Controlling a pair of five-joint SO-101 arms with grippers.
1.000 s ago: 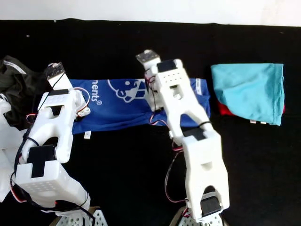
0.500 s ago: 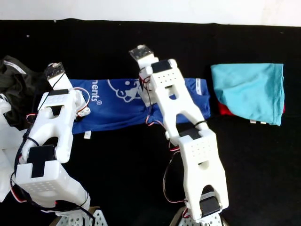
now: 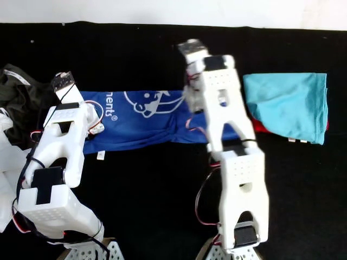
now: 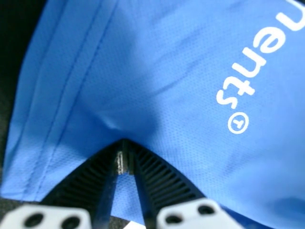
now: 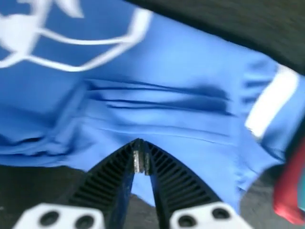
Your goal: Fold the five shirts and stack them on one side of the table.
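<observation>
Blue shirt point(image 3: 141, 122), lying as a long band across the middle of the black surface point(image 3: 135, 206), print side up. It sits between a dark shirt point(image 3: 21, 100) heaped at the left edge and a folded teal shirt point(image 3: 287, 105) at the right, which rests on a red shirt point(image 3: 259, 128).

My left fingers point(image 4: 123, 161) are pressed together on the cloth near the stitched hem, which puckers at their tips. My right fingers point(image 5: 139, 160) are likewise pinched together, but above the opposite end, where creases run across the cloth, near the red shirt's corner.

Handling, as I judge it: the shirt is thin knit, light and limp, with no stiffness of its own, so it will sag and wrinkle wherever it is not held taut. It should slide readily over the surface, yet it may slip out of a shallow pinch. The best hold is on the doubled, stitched edges at each end, taking all layers at once.

Change from half a second ago: my right arm has swung to the right, toward the teal shirt. The band of cloth reaches no farther that way than before. My left arm and its end of the shirt have kept their place.
</observation>
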